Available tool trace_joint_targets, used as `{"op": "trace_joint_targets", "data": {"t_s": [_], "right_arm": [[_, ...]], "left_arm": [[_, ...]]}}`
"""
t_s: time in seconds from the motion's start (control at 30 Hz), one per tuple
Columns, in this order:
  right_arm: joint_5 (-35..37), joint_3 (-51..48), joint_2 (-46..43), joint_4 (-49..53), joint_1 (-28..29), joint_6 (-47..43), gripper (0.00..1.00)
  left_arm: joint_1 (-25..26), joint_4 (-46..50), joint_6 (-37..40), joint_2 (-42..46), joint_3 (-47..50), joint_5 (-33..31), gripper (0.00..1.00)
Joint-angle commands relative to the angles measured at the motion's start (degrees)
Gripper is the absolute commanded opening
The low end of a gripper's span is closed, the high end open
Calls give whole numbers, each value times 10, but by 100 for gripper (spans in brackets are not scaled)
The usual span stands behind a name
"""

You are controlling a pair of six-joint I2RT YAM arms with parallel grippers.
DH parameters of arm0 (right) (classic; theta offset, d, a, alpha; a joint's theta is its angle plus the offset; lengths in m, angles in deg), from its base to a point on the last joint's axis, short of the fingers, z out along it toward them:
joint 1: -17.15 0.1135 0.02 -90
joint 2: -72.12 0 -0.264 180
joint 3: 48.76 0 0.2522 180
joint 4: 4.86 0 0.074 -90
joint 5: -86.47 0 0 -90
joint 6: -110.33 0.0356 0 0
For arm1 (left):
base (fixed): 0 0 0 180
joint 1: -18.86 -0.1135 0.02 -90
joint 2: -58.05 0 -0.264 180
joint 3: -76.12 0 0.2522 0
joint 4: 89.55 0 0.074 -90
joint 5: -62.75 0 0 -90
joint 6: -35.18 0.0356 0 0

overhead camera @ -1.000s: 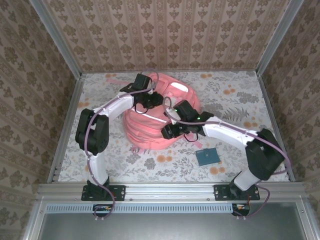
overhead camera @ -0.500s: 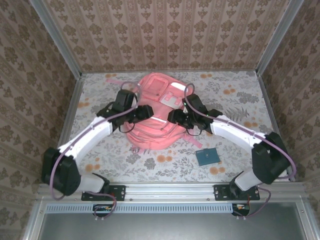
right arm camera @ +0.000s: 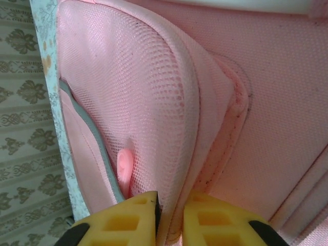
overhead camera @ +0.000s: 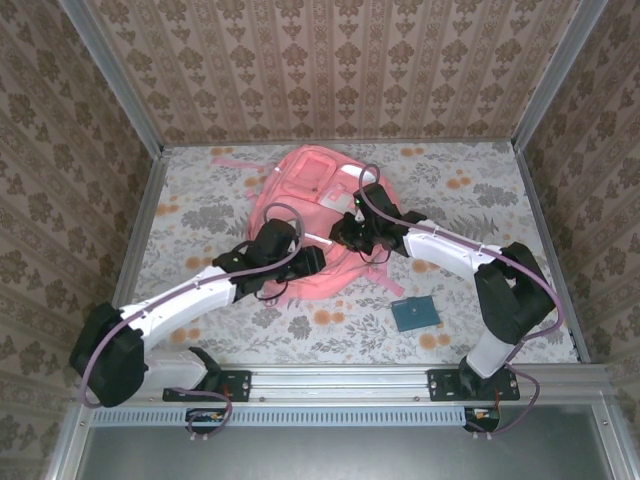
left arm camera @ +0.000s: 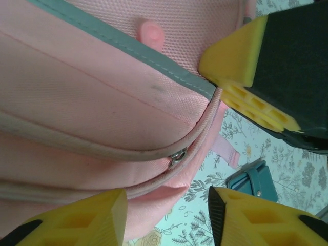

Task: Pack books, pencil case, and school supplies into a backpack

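Since the earlier frame the left gripper (overhead camera: 310, 262) has moved from over the backpack's (overhead camera: 310, 190) upper middle towards its near edge, jaws apart by the zipper (left arm camera: 177, 156). The right gripper (right arm camera: 170, 215) now pinches a fold of its pink fabric. The backpack's inside is hidden, possibly zipped; the small teal book (overhead camera: 414, 314) lies outside, to its near right.

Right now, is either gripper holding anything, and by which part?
The right gripper pinches the backpack by the piped edge of its mesh pocket. The left gripper is open by the zip pull, holding nothing.
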Motion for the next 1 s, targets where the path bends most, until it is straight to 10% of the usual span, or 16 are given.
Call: {"op": "trace_joint_targets", "data": {"t_s": [0.0,0.97], "right_arm": [[-53,6,0,-63,3,14,13],[-64,17,7,-83,15,32,10]], "left_arm": [[10,-46,2,-15,3,-34,43],[27,-246,-106,-56,81,-91,12]]}}
